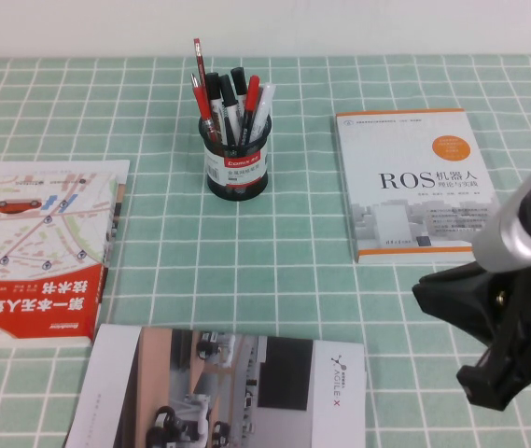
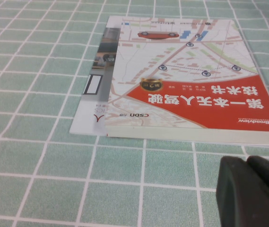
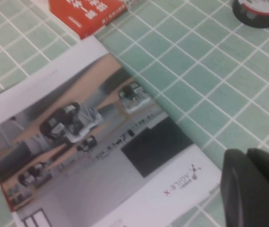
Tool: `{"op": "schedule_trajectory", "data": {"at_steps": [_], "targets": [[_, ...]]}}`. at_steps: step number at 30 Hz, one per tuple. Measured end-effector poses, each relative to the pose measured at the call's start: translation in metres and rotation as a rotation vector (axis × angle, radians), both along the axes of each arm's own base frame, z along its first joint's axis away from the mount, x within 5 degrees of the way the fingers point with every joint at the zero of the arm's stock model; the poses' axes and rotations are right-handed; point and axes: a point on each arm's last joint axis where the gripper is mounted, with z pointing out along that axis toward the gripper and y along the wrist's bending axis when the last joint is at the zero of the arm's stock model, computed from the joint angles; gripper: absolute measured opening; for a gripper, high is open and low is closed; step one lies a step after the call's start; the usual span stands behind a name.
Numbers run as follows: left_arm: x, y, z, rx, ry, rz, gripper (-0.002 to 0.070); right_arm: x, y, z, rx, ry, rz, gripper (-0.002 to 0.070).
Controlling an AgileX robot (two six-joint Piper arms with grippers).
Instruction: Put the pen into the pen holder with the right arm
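Note:
The pen holder [image 1: 237, 166], a black mesh cup with a red-and-white label, stands upright at the back middle of the table. A red pen [image 1: 251, 95] stands in it among black-capped markers, and a thin red pencil [image 1: 198, 58] and another red pen stick up on its left side. My right gripper [image 1: 421, 291] hangs shut and empty over the tablecloth at the front right, well away from the cup. In the right wrist view the right gripper [image 3: 246, 154] has its fingers pressed together, and the holder's base [image 3: 259, 12] shows far off. The left gripper [image 2: 246, 161] is shut and empty beside the red book.
A red-and-white map book [image 1: 36, 252] lies at the left, also seen as the map book [image 2: 191, 80]. A white ROS book [image 1: 410, 187] lies at the right. A brochure [image 1: 228, 387] lies at the front middle. Green checked cloth [image 1: 274, 252] covers the table.

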Motion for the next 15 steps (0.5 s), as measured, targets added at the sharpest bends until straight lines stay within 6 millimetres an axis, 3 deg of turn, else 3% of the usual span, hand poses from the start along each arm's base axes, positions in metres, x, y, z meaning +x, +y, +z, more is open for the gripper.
{"op": "schedule_trajectory", "data": {"at_steps": [5, 10, 15], "targets": [[0.000, 0.000, 0.000, 0.000, 0.000, 0.000, -0.0004, 0.003, -0.015, -0.011, -0.015, -0.018, -0.085, -0.0019], [0.000, 0.000, 0.000, 0.000, 0.000, 0.000, -0.0004, -0.004, -0.060, -0.043, 0.049, -0.049, -0.314, -0.0019], [0.000, 0.000, 0.000, 0.000, 0.000, 0.000, -0.0004, -0.028, -0.101, -0.084, 0.099, -0.173, -0.532, -0.0019]]}}
